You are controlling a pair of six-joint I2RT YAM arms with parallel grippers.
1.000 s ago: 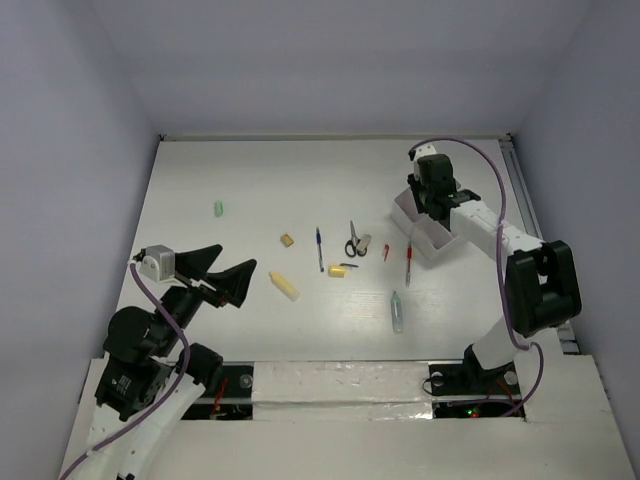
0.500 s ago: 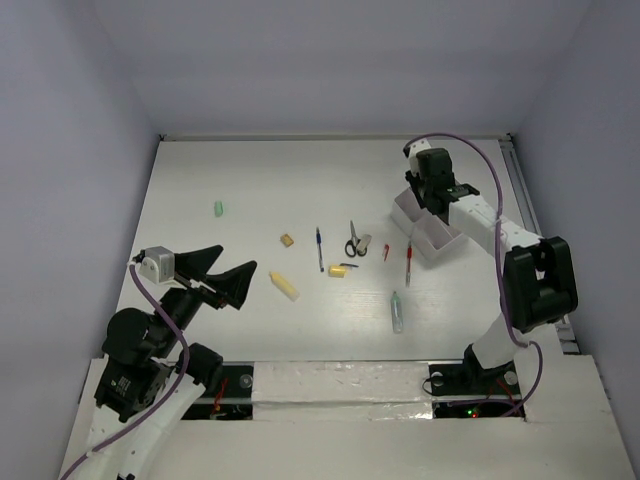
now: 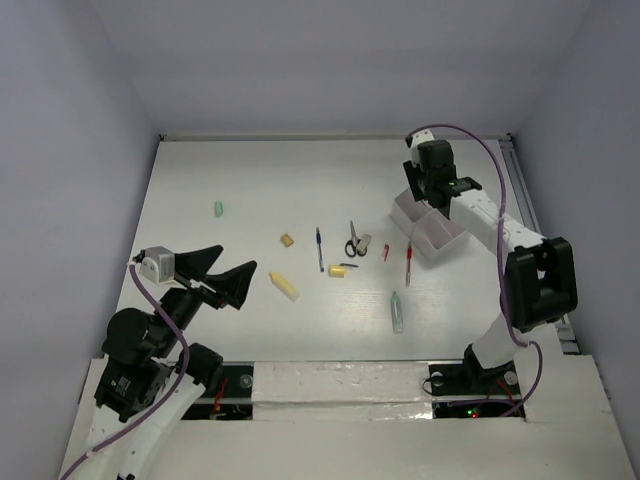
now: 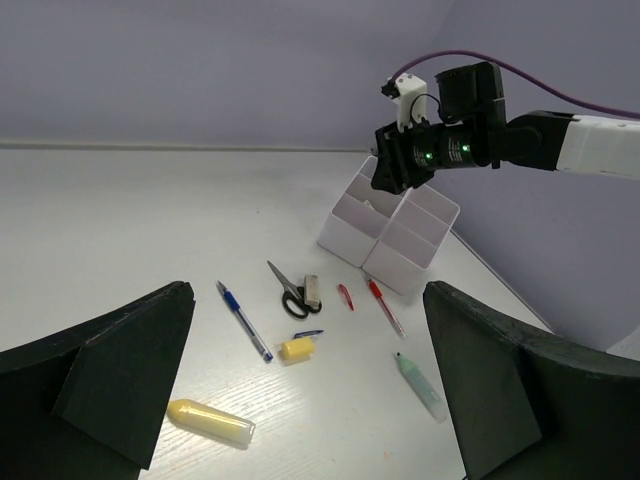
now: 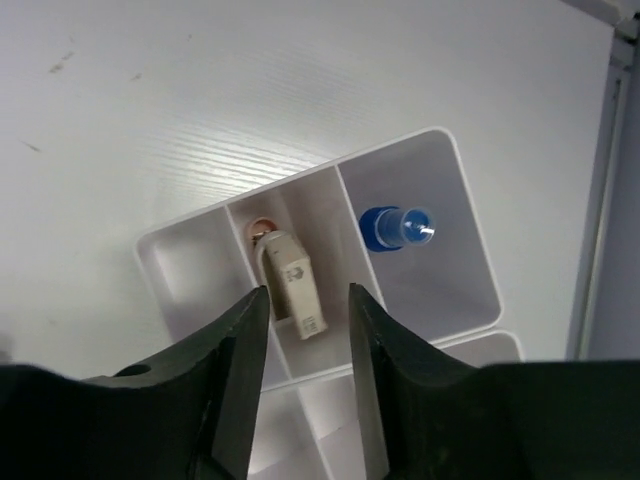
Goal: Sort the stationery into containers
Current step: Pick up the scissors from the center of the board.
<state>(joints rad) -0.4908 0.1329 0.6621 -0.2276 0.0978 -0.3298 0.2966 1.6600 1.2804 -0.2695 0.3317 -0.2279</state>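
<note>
Right claw (image 5: pixel 306 295) has been opened over the tray (image 5: pixel 300 183); the beige eraser (image 5: pixel 292 285) looks released, lying in the middle slot, 1 slot from a blue cap (image 5: pixel 395 228). Left claw (image 3: pixel 232 262) is held spread, idle. Scissors (image 3: pixel 352 240) and blue pen (image 3: pixel 319 248) are left on the bench (image 3: pixel 250 190): more picks needed.

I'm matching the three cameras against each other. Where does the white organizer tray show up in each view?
Top external: the white organizer tray sits right of centre, toward the far side of the table.
Left wrist: right of centre, in the upper middle.
Right wrist: it fills the middle of the picture, seen from straight above.
Shared landmark: the right gripper is over the tray in every view.
</note>
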